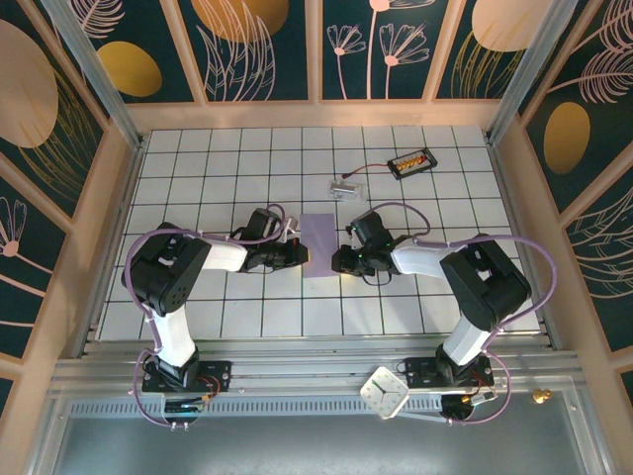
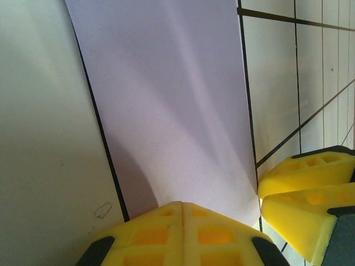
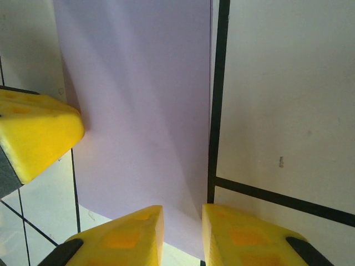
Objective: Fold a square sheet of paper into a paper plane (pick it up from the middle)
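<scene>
The square sheet of paper (image 1: 318, 244) is lavender and shows as a narrow upright rectangle on the white tiles at the table's middle. The paper plane is out of view. My left gripper (image 1: 300, 255) lies low at the sheet's left edge. Its yellow jaws (image 2: 182, 208) are pressed together on that edge, and the paper (image 2: 172, 100) lies flat with a shadow on it. My right gripper (image 1: 339, 260) is at the sheet's right edge. Its fingers (image 3: 182, 227) stand apart with the paper's (image 3: 138, 100) corner running between them.
A small clear plastic piece with a wire (image 1: 345, 186) and a black holder with coloured parts (image 1: 410, 162) lie behind the sheet. A white clock-like square (image 1: 384, 392) sits on the near rail. Wooden walls (image 1: 119, 188) fence the tiled table.
</scene>
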